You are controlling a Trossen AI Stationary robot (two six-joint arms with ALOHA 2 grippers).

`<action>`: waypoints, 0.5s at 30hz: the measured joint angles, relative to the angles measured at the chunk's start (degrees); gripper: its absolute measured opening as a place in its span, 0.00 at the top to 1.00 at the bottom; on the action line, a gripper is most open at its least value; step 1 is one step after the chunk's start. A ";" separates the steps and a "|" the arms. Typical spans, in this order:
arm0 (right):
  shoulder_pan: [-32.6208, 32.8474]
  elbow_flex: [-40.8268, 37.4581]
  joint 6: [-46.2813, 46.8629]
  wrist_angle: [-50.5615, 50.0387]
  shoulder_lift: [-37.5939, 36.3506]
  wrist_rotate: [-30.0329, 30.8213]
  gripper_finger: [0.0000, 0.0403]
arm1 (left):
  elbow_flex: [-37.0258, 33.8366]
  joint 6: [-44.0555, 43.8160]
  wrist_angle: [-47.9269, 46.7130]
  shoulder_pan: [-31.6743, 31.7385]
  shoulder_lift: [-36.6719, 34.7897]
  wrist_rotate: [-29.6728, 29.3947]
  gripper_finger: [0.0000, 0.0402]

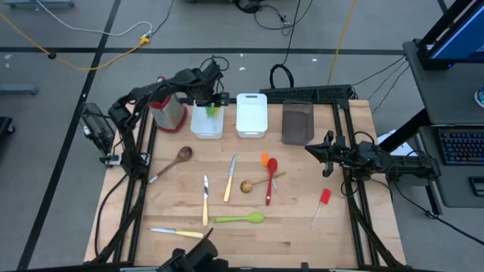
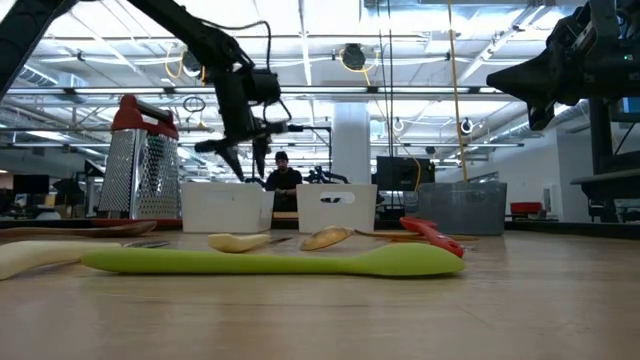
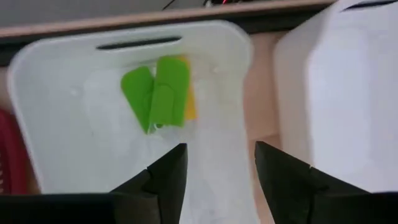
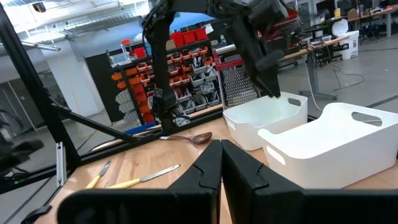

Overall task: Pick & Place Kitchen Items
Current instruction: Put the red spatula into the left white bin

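Several utensils (image 1: 238, 219) left on the counter (image 1: 287, 234) look light, stiff and slim (we'd pinch mid-handle); left gripper (image 3: 214, 171) jaws spread, right gripper (image 4: 221, 163) jaws pressed together.

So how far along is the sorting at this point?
Early. Two small green spatulas and a yellow one already lie in the leftmost white bin. The left gripper hangs open and empty over that bin. The right gripper waits shut at the table's right side. About nine utensils remain on the wooden table, including the long green spoon, long red spoon and cream-handled knife.
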 joint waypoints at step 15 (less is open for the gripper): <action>-0.01 0.00 0.02 0.47 0.00 -0.13 0.99 | 0.00 4.26 0.44 -17.67 -10.88 -4.33 0.58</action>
